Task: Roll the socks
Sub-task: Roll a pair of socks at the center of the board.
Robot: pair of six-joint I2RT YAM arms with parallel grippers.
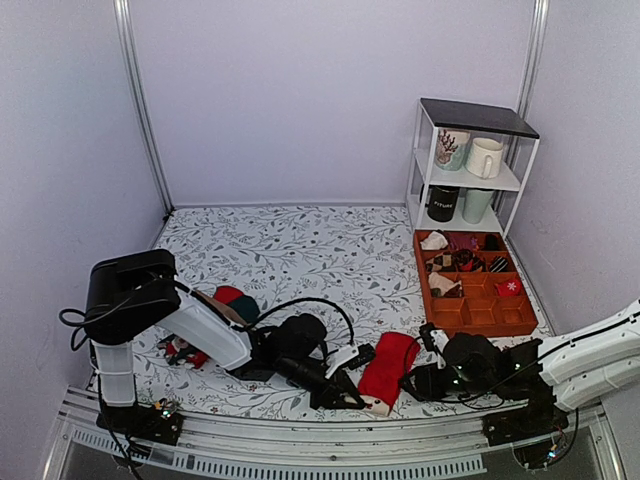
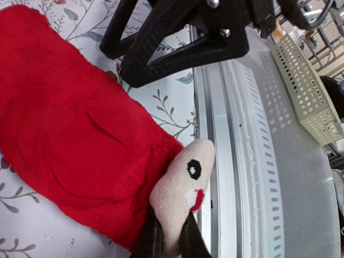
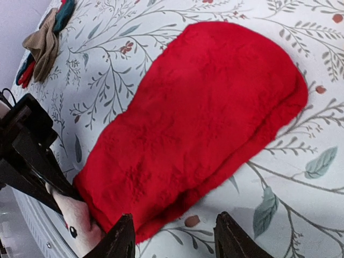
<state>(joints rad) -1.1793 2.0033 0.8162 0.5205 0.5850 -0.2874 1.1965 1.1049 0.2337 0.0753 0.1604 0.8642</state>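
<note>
The red socks [image 1: 389, 366] lie flat, stacked, near the table's front edge, pale beige end toward the edge. In the left wrist view the red body [image 2: 70, 134] fills the left and the beige end [image 2: 180, 188] with a black eye mark sits between my left fingers. My left gripper [image 1: 352, 398] [image 2: 171, 244] is shut on that beige end. My right gripper [image 1: 420, 378] [image 3: 174, 236] is open, its jaws wide apart just beside the socks' long right edge [image 3: 204, 118], holding nothing.
An orange divided tray [image 1: 478, 300] with small items stands at the right, a white shelf with mugs [image 1: 470, 165] behind it. A pile of tan, green and red socks [image 1: 225, 305] lies by the left arm. The metal table rail [image 2: 231, 161] runs just beyond the beige end.
</note>
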